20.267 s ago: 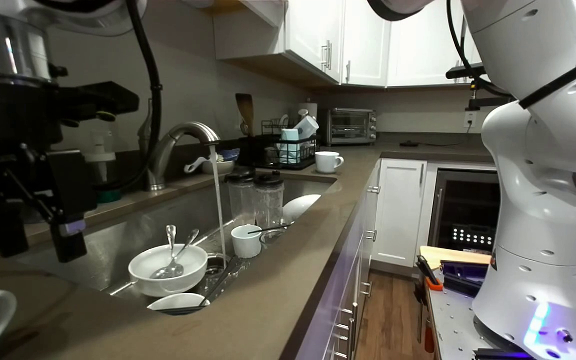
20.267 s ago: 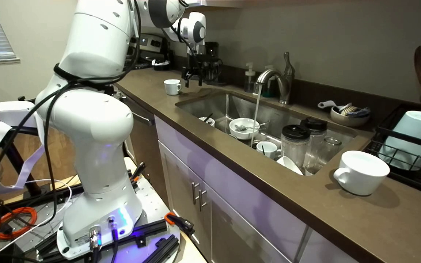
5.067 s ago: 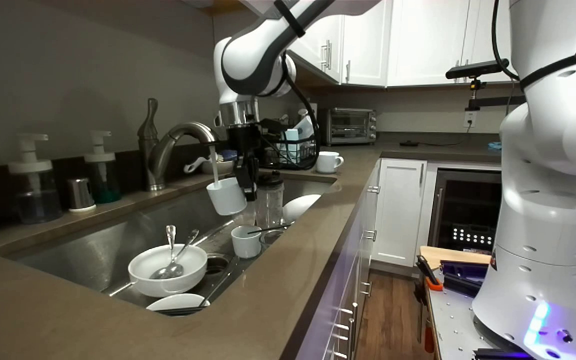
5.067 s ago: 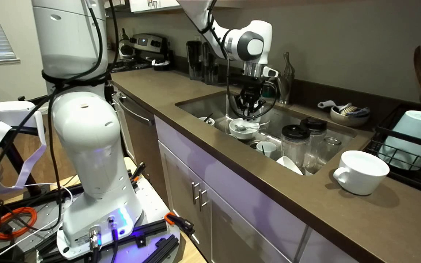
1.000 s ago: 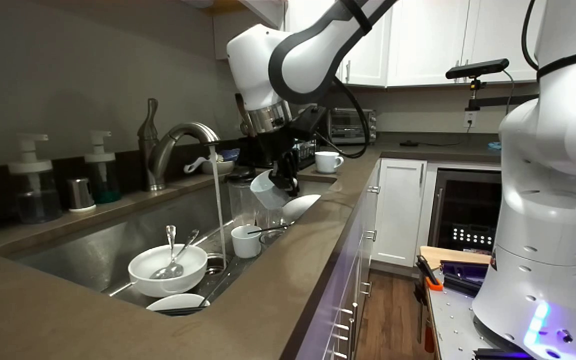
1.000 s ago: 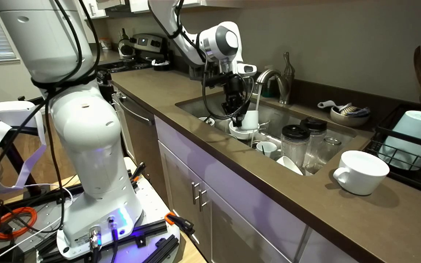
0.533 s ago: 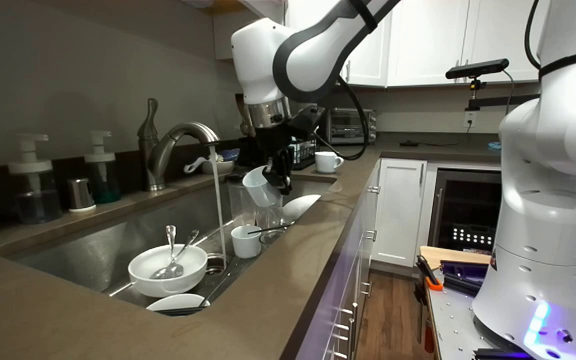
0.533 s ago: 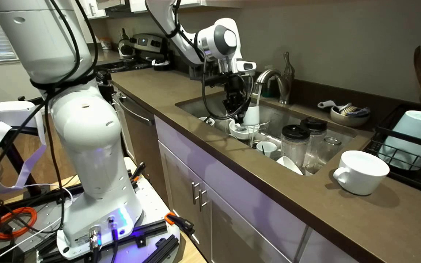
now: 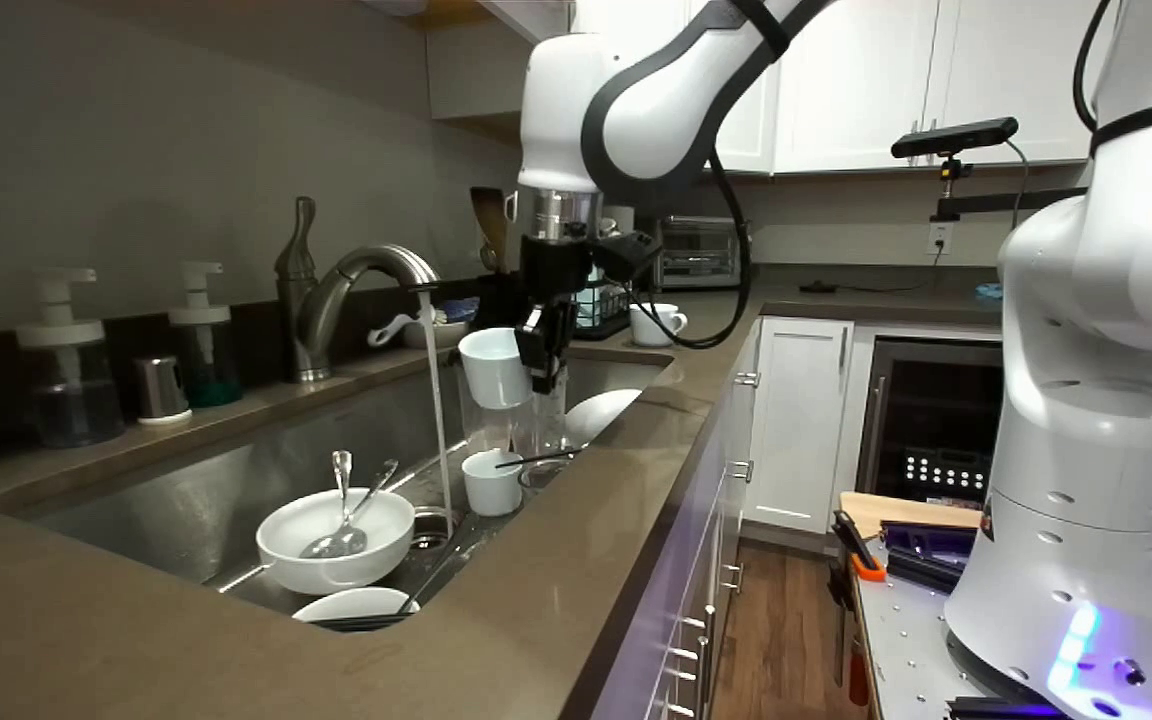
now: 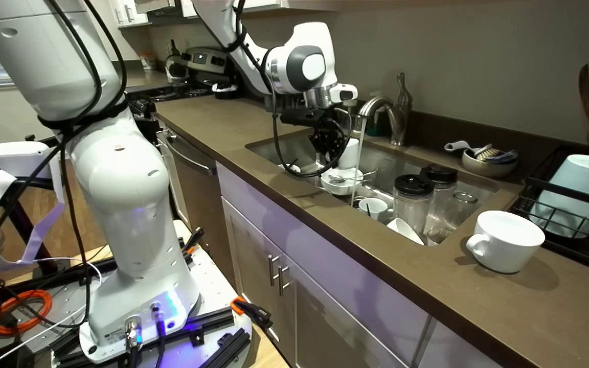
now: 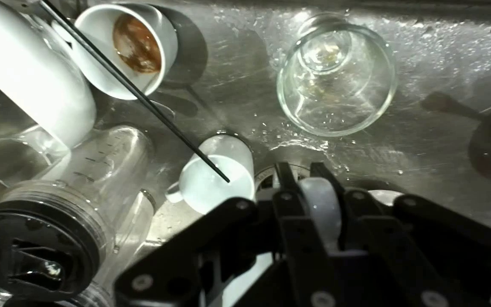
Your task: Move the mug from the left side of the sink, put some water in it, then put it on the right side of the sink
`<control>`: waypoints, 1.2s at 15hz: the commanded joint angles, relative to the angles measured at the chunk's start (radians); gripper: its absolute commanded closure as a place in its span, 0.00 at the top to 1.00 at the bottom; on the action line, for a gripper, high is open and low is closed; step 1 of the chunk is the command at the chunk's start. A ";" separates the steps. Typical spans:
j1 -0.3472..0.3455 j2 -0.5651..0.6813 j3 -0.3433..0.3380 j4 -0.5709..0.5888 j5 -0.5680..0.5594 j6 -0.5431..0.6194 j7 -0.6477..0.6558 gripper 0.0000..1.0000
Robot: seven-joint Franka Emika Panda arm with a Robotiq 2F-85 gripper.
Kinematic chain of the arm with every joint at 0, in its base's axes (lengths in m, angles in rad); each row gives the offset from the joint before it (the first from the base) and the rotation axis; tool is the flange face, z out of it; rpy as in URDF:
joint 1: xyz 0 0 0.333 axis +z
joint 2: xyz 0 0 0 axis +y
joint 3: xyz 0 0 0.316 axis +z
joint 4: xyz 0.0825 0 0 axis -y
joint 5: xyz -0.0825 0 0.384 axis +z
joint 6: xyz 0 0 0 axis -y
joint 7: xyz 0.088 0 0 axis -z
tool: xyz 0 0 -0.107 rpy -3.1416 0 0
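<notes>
The glossy white mug (image 9: 494,372) hangs above the sink (image 9: 171,490), almost upright with a slight tilt. My gripper (image 9: 542,372) is shut on its loop handle (image 11: 323,209), which shows between the fingers (image 11: 286,177) in the wrist view. The mug's body (image 10: 348,154) also shows in an exterior view, partly behind the gripper (image 10: 331,151). Water (image 9: 435,400) runs from the arched faucet (image 9: 386,262) and falls beside the mug, down to the drain. The water level inside the mug cannot be seen.
The basin holds a white bowl (image 9: 336,545) with spoons, a small cup (image 9: 493,485), lidded jars (image 10: 413,199) and a drinking glass (image 11: 335,81). Another white mug (image 10: 506,240) stands on the right counter beside a black dish rack (image 10: 555,209).
The mug was taken from the left counter and held under the stream, then moved out of it. In the last second it has swung from a clear tilt to nearly upright.
</notes>
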 commanded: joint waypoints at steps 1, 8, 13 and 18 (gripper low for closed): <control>0.100 -0.037 -0.104 -0.026 0.262 0.005 -0.273 0.05; 0.040 -0.005 -0.099 0.014 0.399 -0.119 -0.445 0.16; 0.039 -0.005 -0.098 0.018 0.399 -0.122 -0.447 0.16; -0.001 -0.059 -0.111 -0.021 0.381 -0.120 -0.420 0.05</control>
